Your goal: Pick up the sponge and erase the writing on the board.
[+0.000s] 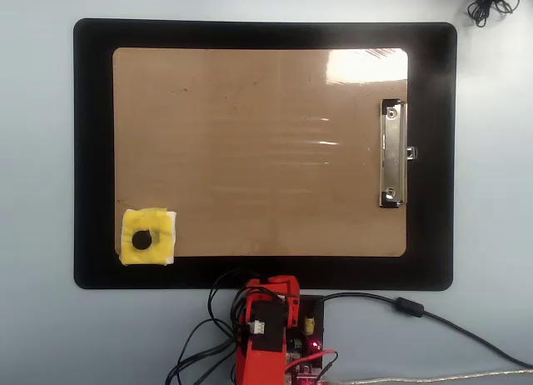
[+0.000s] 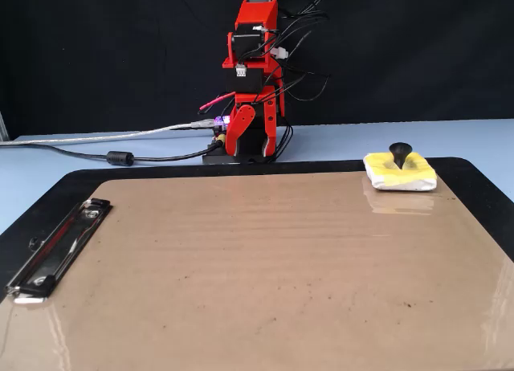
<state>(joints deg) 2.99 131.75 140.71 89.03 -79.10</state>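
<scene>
Off the board's [image 1: 250, 152] near edge, gripper [image 2: 250, 152] folded at its base, jaws' gap unclear. Sponge [image 1: 147, 237] sits at the board's corner; no writing visible, seemingly finished.

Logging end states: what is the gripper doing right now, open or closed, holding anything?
Gripper: empty, folded back by the arm's base, off the board; open or shut cannot be told. The sponge lies untouched on the board's corner.
</scene>
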